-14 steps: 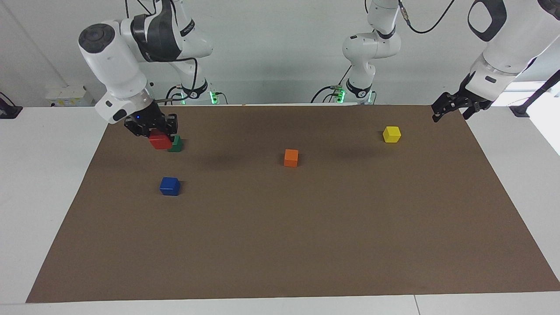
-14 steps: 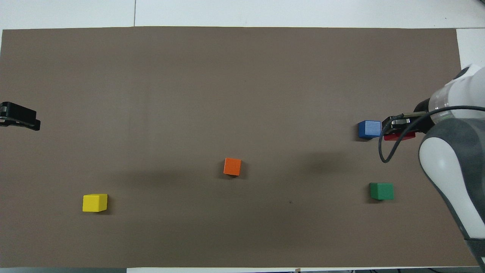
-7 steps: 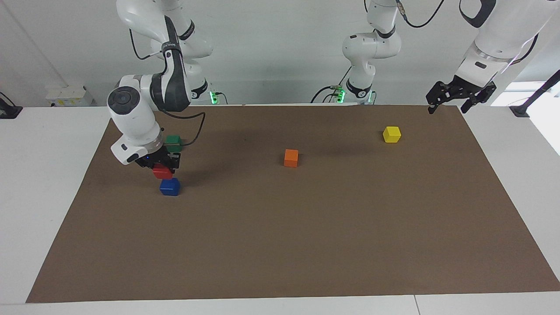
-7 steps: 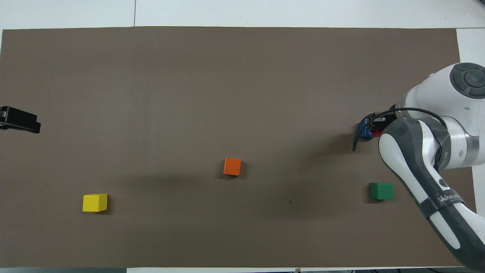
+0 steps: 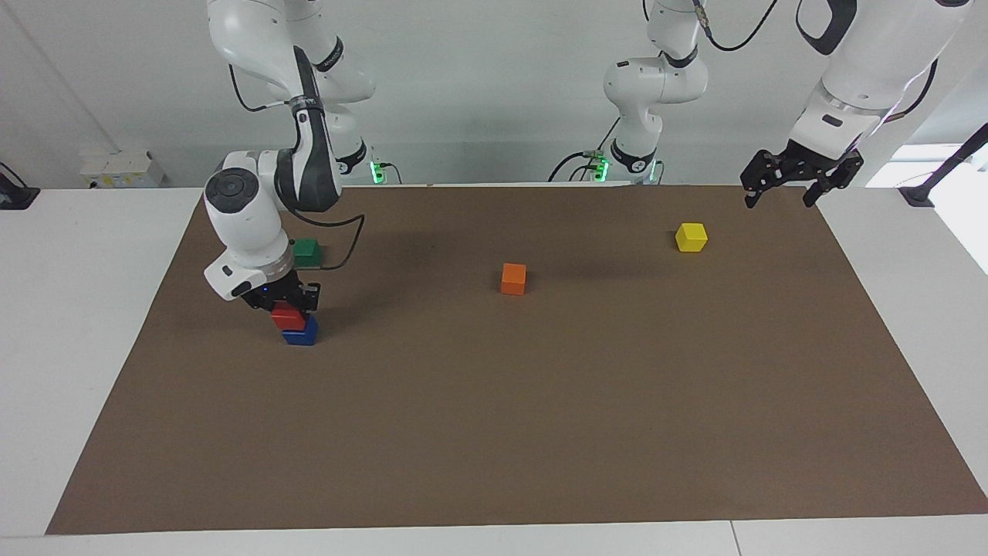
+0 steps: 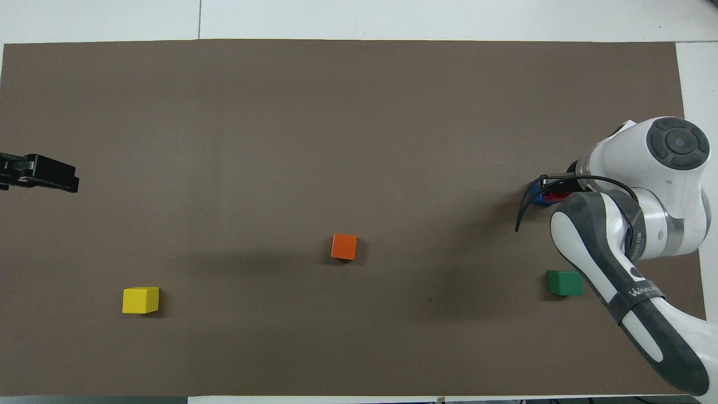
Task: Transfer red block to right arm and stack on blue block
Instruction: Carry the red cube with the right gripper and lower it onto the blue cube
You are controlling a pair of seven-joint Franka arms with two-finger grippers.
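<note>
Resting on blue block (image 5: 300,334): red block (image 5: 287,316) (overhead partly hides both).

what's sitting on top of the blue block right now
The red block sits on the blue block, held in the right gripper. The blue block's top face is covered. The left gripper is moving.

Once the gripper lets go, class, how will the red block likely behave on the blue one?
The red block looks like a stiff, flat-faced cube, so it probably won't roll. It sits on the equal-sized blue block slightly off-centre, so a nudge might tip it. The right gripper grips it easily, suggesting it's light.
</note>
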